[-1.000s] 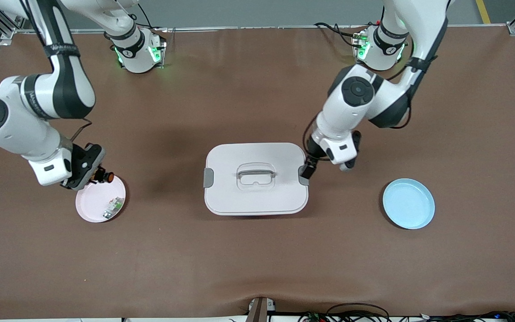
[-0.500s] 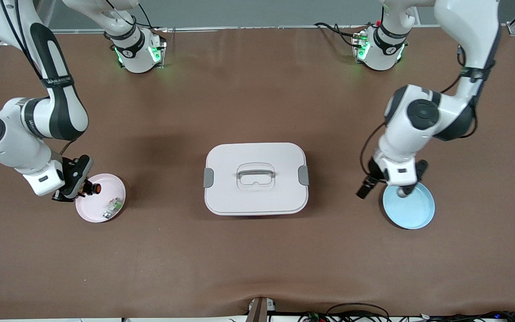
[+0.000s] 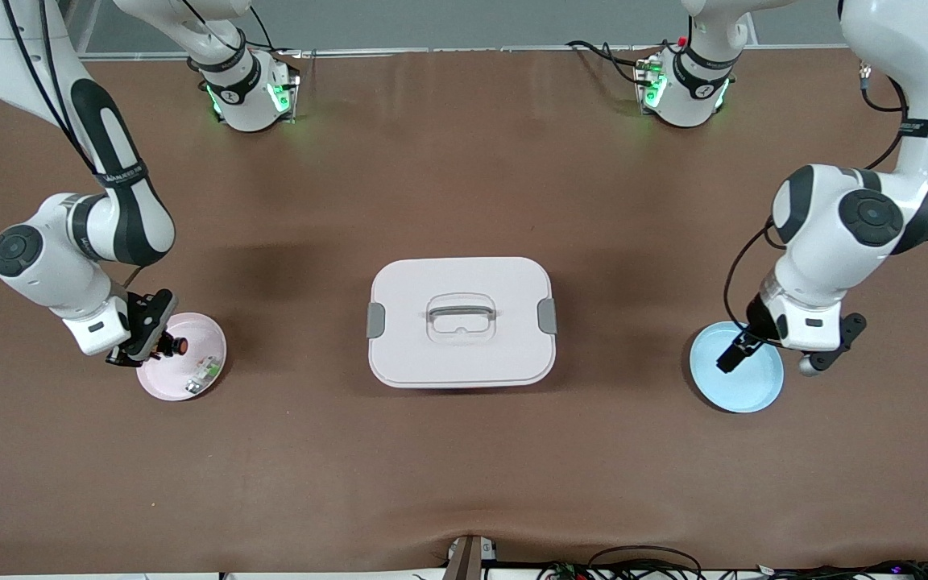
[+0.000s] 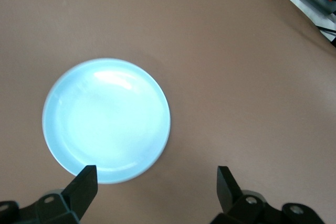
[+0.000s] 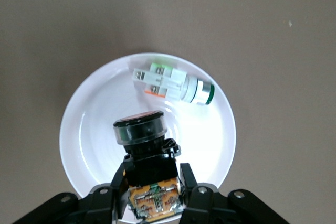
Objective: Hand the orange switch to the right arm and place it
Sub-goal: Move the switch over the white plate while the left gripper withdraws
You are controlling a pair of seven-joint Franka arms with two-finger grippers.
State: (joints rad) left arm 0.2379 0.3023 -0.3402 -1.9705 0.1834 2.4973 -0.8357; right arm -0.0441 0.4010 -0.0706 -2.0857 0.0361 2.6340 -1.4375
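The orange switch [image 3: 176, 345] is a stubby black cylinder with an orange face. My right gripper [image 3: 163, 346] is shut on its black body, just over the pink plate [image 3: 170, 385] toward the right arm's end of the table. In the right wrist view the switch [image 5: 140, 129] sits between the fingers of the right gripper [image 5: 152, 176], above the plate [image 5: 89, 129]. My left gripper [image 3: 770, 360] hangs open over the edge of the blue plate [image 3: 742, 391]. In the left wrist view the left gripper [image 4: 156, 177] holds nothing.
A small white-and-green part [image 3: 205, 372] lies in the pink plate, also seen in the right wrist view [image 5: 173, 84]. A white lidded box with a handle [image 3: 461, 322] stands mid-table between the plates. The blue plate [image 4: 105, 119] has nothing in it.
The left arm swung away from the box toward its own end of the table, over the blue plate. The right gripper, still holding the switch, moved lower over the pink plate.
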